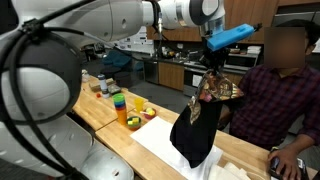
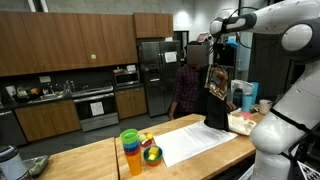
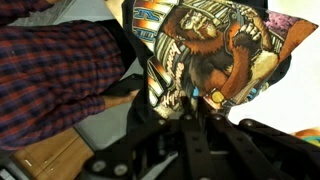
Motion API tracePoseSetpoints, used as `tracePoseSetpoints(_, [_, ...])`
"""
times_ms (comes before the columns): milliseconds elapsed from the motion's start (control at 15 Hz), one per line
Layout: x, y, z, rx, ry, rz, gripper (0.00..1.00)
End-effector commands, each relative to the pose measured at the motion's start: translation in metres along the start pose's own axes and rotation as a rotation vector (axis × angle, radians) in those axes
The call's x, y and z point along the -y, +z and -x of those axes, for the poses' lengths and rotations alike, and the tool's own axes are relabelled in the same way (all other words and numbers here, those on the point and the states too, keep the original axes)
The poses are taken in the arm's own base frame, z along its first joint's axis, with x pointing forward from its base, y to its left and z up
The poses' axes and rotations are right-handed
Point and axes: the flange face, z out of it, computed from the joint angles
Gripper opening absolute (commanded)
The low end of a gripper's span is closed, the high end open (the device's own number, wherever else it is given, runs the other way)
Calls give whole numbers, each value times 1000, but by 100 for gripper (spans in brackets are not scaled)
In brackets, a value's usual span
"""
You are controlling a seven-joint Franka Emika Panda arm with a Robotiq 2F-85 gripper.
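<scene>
A black T-shirt [image 1: 196, 135] with a colourful print [image 1: 218, 89] hangs above the wooden table [image 1: 100, 113], pinched near its top by my gripper [image 1: 211, 68], which is shut on the fabric. In an exterior view the T-shirt [image 2: 214, 105] dangles from the gripper [image 2: 215, 62], its hem close to a white sheet [image 2: 190, 145]. In the wrist view the gripper [image 3: 190, 100] closes on the print [image 3: 215, 50]; the fingertips are buried in folds of cloth.
A person in a plaid shirt [image 1: 280, 95] [image 2: 186, 88] [image 3: 50, 70] stands just behind the hanging T-shirt. Stacked coloured cups [image 1: 121, 108] [image 2: 131, 150] and a bowl of fruit [image 1: 135, 122] [image 2: 152, 155] stand beside the white sheet [image 1: 160, 140]. Kitchen cabinets line the background.
</scene>
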Motion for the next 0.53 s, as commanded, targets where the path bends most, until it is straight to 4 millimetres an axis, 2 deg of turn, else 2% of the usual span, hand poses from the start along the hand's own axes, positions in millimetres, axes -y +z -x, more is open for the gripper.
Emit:
tracePoseSetpoints(0, [-1,6,9,11,-47,-65,2])
tracePoseSetpoints(267, [-6,14,29,81,-30,-61,2])
tracePoseSetpoints(467, [-24,-11,63,134,45,48,2])
